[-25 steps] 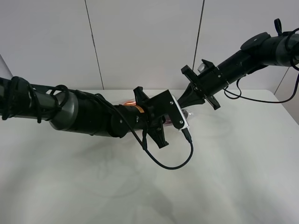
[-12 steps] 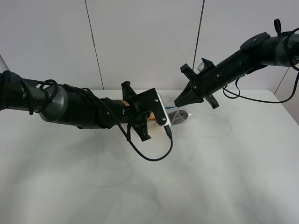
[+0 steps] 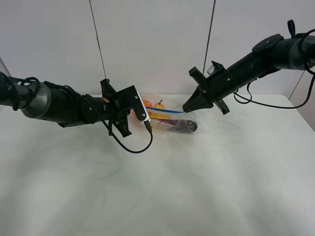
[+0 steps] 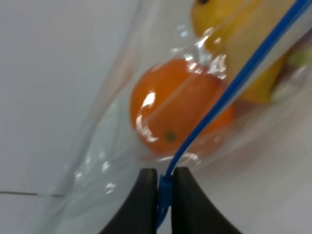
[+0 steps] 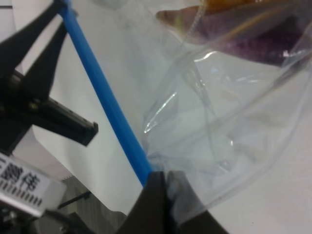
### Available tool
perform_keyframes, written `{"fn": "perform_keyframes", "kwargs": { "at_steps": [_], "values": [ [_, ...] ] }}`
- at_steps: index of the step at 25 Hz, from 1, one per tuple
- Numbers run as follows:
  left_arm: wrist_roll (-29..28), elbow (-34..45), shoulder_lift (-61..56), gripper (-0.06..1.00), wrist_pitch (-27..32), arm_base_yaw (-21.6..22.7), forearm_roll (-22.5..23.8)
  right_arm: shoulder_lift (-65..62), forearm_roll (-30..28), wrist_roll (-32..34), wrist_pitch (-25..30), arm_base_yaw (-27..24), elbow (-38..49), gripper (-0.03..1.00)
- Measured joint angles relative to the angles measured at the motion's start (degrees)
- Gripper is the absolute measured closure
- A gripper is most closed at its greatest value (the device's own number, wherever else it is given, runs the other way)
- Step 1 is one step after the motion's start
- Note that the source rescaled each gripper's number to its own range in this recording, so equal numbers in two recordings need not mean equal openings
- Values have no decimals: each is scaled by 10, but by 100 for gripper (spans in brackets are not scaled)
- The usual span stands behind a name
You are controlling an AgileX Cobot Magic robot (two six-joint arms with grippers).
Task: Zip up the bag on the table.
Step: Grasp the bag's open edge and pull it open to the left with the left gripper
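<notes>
The clear bag point(image 3: 170, 120) lies at the far middle of the white table point(image 3: 162, 187). Its blue zip strip point(image 3: 165, 110) is stretched between both grippers. An orange fruit point(image 4: 178, 105), a yellow pear point(image 3: 158, 105) and a dark object point(image 3: 186, 127) show through the plastic. My left gripper point(image 3: 142, 109) is shut on the strip's left end point(image 4: 165, 195). My right gripper point(image 3: 186, 109) is shut on the strip's right end point(image 5: 146, 170), where the crinkled plastic point(image 5: 219, 146) bunches.
A black cable point(image 3: 135, 147) hangs from the left wrist and loops through the air back to the left arm. Grey wall panels point(image 3: 152, 44) stand just behind the table's far edge.
My left gripper has slid left along the blue strip, away from the right gripper. The bag and its contents, hidden by the left arm before, now show. The right gripper has held still.
</notes>
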Motion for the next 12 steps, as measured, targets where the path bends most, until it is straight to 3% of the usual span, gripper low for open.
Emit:
{"fn": "perform_keyframes", "kwargs": {
  "at_steps": [12],
  "values": [
    [5, 1, 0, 94, -44, 82, 75, 0, 9, 0, -1, 2, 0, 97]
  ]
}}
